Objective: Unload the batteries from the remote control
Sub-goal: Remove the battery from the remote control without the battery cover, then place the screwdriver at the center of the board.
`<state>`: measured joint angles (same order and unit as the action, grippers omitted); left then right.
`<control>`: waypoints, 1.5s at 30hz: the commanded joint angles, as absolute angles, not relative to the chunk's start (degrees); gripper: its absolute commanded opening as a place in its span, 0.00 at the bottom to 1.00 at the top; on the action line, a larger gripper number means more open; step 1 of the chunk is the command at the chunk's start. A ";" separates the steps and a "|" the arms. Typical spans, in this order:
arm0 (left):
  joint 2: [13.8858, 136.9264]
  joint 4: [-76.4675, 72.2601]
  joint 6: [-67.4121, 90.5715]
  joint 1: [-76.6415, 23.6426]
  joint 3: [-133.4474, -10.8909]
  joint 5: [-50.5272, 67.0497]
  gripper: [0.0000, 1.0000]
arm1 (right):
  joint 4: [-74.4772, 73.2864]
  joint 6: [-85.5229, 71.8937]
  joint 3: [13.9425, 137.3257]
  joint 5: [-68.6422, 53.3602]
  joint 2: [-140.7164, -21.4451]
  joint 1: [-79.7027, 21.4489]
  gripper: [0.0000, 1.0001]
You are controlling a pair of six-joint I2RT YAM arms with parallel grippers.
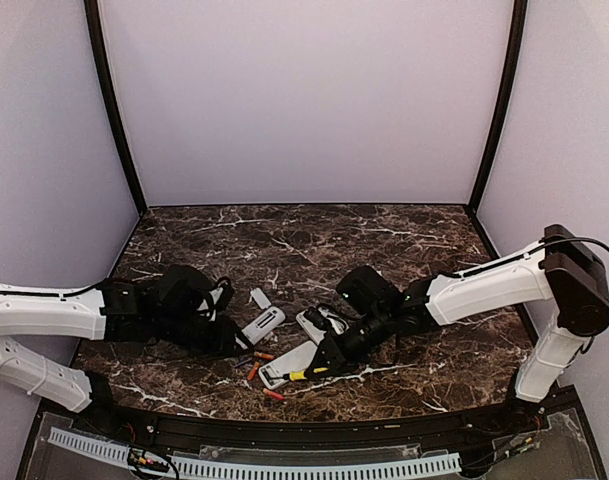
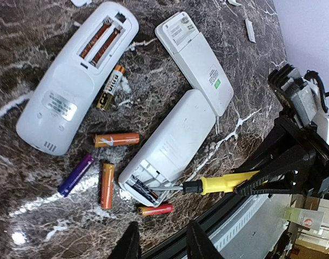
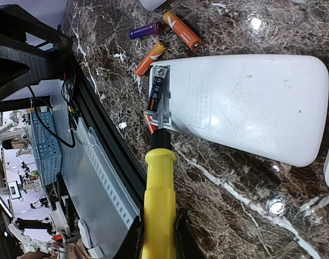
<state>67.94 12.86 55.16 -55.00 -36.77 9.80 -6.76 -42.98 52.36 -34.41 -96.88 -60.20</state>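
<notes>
The remote control point(image 2: 172, 143) lies face down with its end compartment uncovered and one black battery point(image 2: 142, 190) still inside. My right gripper point(image 3: 158, 237) is shut on a yellow-handled screwdriver point(image 3: 159, 205), whose tip pokes into that compartment beside the battery point(image 3: 155, 91). Loose batteries lie around: a red one point(image 2: 156, 209) by the compartment, two orange ones point(image 2: 116, 140) point(image 2: 107, 185), a purple one point(image 2: 75, 174) and a gold-black one point(image 2: 110, 87). My left gripper point(image 2: 161, 243) hovers near the table's front edge, its fingers apart with nothing between them.
A second white remote point(image 2: 72, 86) lies to the left with an uncovered compartment holding two brown batteries. A third remote point(image 2: 196, 59) lies face down further back. Small white cover pieces point(image 1: 259, 298) rest behind them. The black table rim point(image 3: 107, 156) runs close to the screwdriver.
</notes>
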 commanded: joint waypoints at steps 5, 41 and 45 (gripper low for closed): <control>63.24 26.78 45.45 -47.15 -40.80 10.63 0.42 | -6.86 -44.35 53.06 -32.73 -96.36 -59.86 0.00; 62.01 32.35 30.67 -30.30 -47.97 15.41 0.71 | -9.68 -45.84 57.32 -30.28 -93.99 -60.13 0.00; 62.04 32.69 28.89 -28.40 -49.17 15.44 0.72 | -12.82 -44.07 58.69 -26.14 -91.59 -60.72 0.00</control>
<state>63.11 30.61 31.86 -29.98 -46.89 15.51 -10.68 -45.54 56.05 -30.41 -95.26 -60.23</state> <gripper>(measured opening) 0.718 0.139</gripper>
